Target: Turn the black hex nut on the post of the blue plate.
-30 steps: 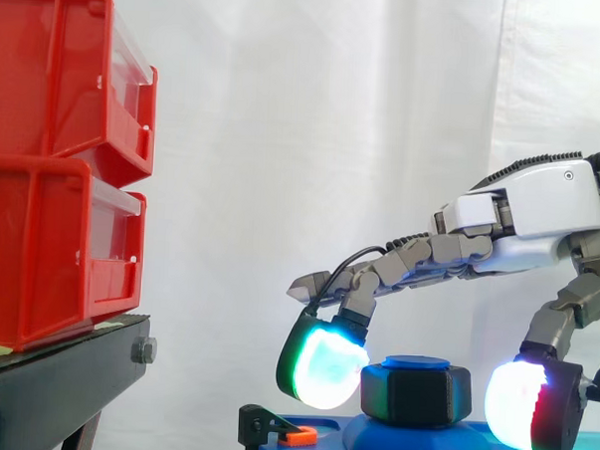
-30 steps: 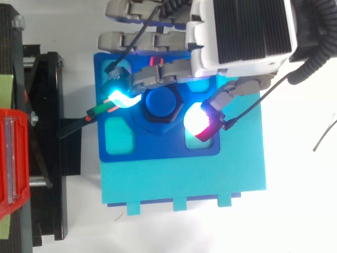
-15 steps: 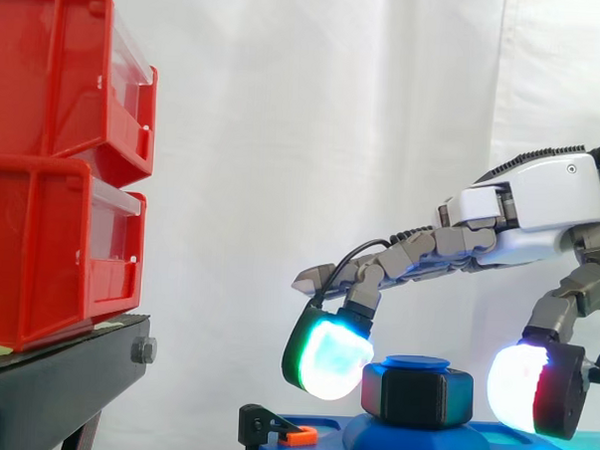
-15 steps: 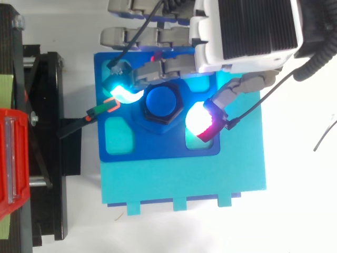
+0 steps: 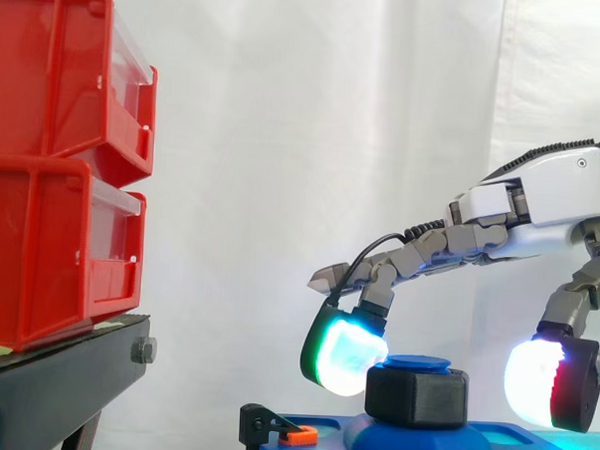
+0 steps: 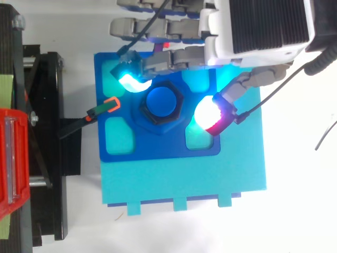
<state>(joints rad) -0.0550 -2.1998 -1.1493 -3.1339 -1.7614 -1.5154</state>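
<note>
The black hex nut [image 5: 417,395] sits on the blue post [image 6: 164,103] at the middle of the blue plate [image 6: 158,150]. My hand [image 5: 550,196] reaches in from the right, above the nut, and is open with its fingers spread. One glowing cyan-white fingertip pad [image 5: 346,355] hangs just left of the nut's top edge. In the top view that fingertip pad [image 6: 131,80] lies off the nut's far-left corner. The white-and-red thumb pad [image 6: 212,114] stands apart on the nut's right. Neither pad grips the nut [image 6: 160,122].
The blue plate rests on a cyan base [image 6: 184,179]. A black clamp with an orange tip [image 6: 109,105] touches the plate's left edge. Stacked red bins [image 5: 54,154] stand on a black stand [image 5: 54,374] at the left, before the white curtain.
The hand has risen a little and drawn back to the right. The fingertip pad has moved toward the nut's far-left corner, and the thumb pad now sits farther from it.
</note>
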